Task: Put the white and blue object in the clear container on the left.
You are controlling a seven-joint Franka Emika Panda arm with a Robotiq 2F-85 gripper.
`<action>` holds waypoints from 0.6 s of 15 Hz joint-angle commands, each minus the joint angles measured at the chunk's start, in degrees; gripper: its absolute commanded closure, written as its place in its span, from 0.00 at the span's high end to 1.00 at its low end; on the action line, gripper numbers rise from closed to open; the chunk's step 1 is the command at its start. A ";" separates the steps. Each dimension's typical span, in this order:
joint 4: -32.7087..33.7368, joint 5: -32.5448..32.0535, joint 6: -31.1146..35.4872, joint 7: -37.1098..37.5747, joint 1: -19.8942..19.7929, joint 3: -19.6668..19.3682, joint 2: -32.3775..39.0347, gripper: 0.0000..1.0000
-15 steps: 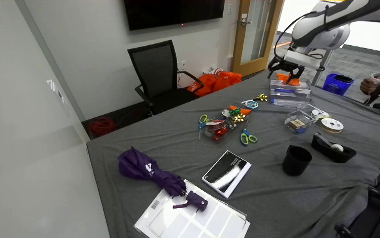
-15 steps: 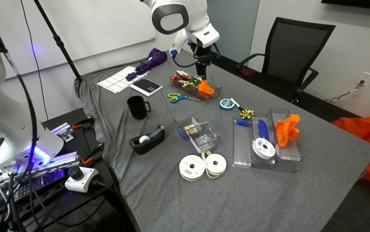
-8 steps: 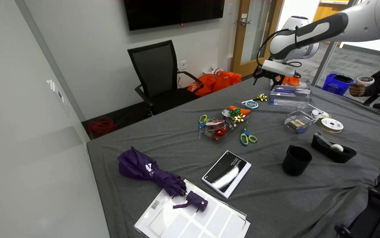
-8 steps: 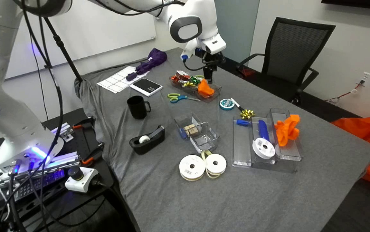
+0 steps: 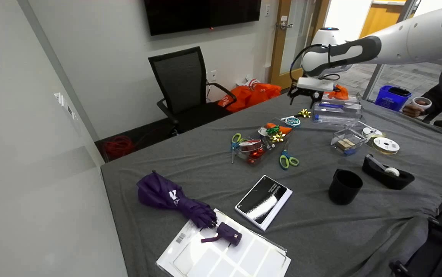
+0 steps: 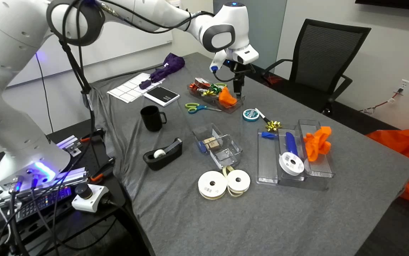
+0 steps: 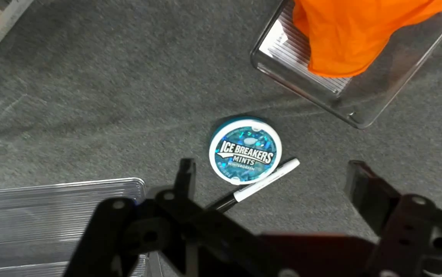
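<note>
The white and blue object is a round mint tin with a white rim [image 7: 246, 151]. It lies flat on the grey cloth, and it shows in both exterior views [image 5: 292, 121] [image 6: 251, 115]. My gripper [image 7: 274, 168] is open and empty above the table, with the tin beyond and between its fingertips, nearer the left one. In the exterior views the gripper [image 5: 301, 104] [image 6: 238, 93] hangs above the table near the tin, apart from it. The small clear container [image 6: 227, 153] stands near the black mug, with a tan piece inside it; it also shows in an exterior view [image 5: 353, 135].
A white and black marker [image 7: 269, 179] lies against the tin, with a gold bow [image 6: 273, 126] close by. A larger clear organizer [image 6: 267, 170] holds an orange cloth and a spool. A clear tray [image 6: 239, 105] holds bows and orange cloth. A black mug [image 6: 151, 119] and tape dispenser [image 6: 165, 155] stand nearby.
The arm has moved down and to the left in an exterior view, and down and to the right in an exterior view, bringing the gripper nearer the tin. The objects have not moved.
</note>
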 commanded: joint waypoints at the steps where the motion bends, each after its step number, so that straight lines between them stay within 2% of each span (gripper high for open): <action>1: 10.19 -2.57 -0.37 -3.69 -2.01 0.49 7.51 1.00; 6: 15.76 -4.95 7.21 -10.88 -3.95 0.94 14.02 1.00; 9: 17.44 -3.62 13.00 -13.94 -4.56 1.25 16.82 1.00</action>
